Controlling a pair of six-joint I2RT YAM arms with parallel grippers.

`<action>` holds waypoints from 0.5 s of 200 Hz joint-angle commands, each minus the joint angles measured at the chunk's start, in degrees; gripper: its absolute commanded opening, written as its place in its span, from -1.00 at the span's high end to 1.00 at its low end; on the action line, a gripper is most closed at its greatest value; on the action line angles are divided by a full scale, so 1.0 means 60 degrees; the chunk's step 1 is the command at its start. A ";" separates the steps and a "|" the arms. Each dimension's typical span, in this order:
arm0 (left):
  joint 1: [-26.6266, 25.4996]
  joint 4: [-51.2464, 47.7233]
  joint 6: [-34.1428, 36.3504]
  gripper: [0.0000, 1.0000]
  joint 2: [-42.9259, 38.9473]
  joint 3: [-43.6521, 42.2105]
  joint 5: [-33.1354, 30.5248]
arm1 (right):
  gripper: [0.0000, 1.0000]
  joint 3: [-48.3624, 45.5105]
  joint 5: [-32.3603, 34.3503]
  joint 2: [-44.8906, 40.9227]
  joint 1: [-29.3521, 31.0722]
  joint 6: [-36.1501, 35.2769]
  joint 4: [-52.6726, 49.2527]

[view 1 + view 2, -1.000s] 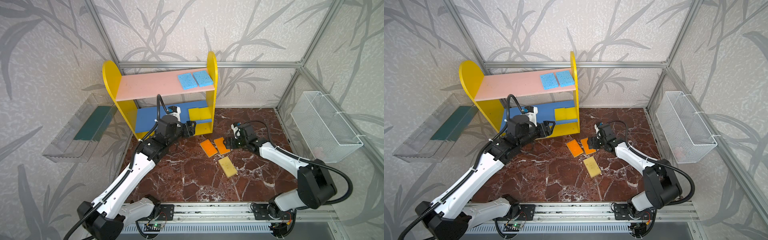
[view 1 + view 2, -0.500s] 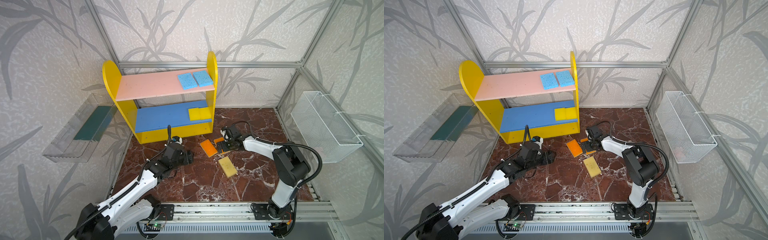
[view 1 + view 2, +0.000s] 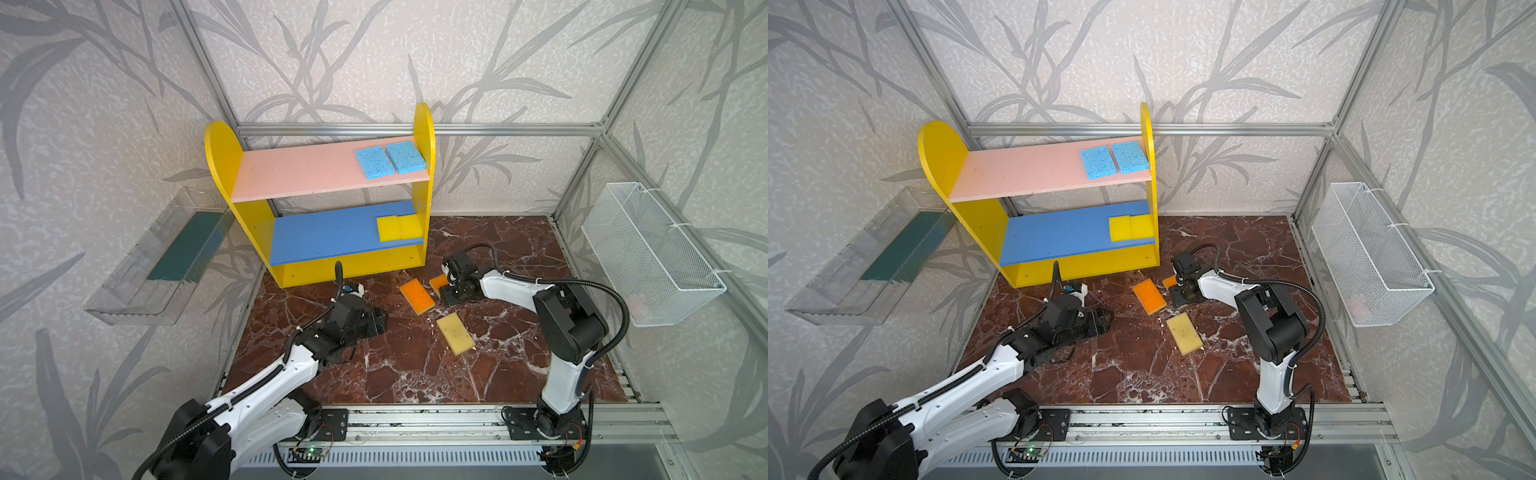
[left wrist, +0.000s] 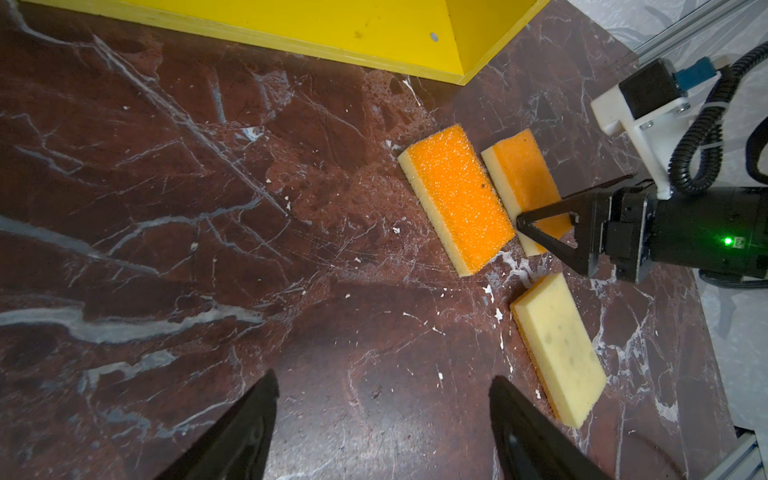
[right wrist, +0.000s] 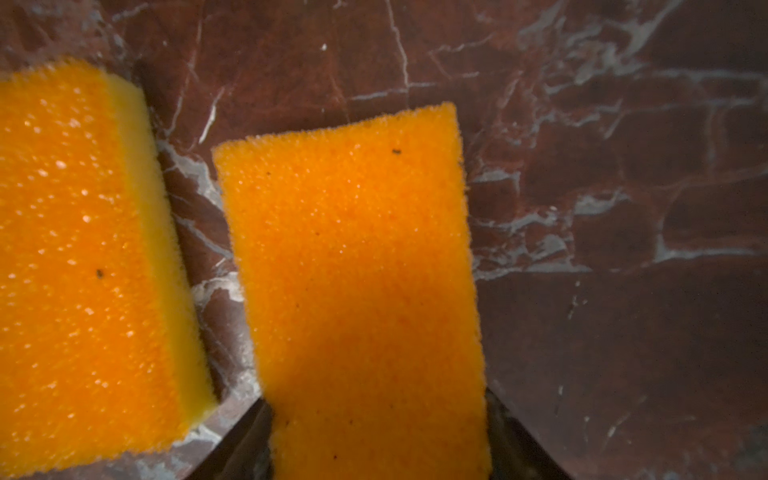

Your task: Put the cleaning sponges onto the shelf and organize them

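The shelf (image 3: 320,266) stands at the back. Two blue sponges (image 3: 374,163) lie on its pink board and two yellow sponges (image 3: 388,228) on its blue board. On the marble floor lie an orange sponge (image 3: 417,296) (image 4: 455,199), a second orange sponge (image 3: 437,282) (image 5: 353,270) and a pale speckled sponge (image 3: 455,333) (image 4: 559,347). My right gripper (image 3: 446,291) (image 5: 378,415) is low over the second orange sponge, jaws pressed on both its long sides. My left gripper (image 3: 380,322) (image 4: 382,386) stands open over bare floor, left of the sponges.
A clear tray with a green liner (image 3: 137,299) hangs on the left wall. On the right wall is a white wire basket (image 3: 652,257). The metal rail (image 3: 415,419) with both arm bases runs along the front edge.
My left arm pulled back from the shelf's blue board to the floor in front. My right gripper came down over the second orange sponge and its jaws began to close onto it.
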 commanded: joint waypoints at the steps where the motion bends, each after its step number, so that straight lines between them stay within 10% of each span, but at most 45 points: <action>1: -0.0023 0.0408 -0.0141 -0.63 0.0059 -0.0052 -0.0086 | -0.16 0.0098 0.0153 -0.0018 0.0227 -0.0105 -0.0183; 100: 0.0404 0.1364 -0.0961 -0.64 -0.0332 -0.1269 0.0015 | -0.07 -0.0727 -0.0465 -0.1666 0.1332 0.2058 0.2066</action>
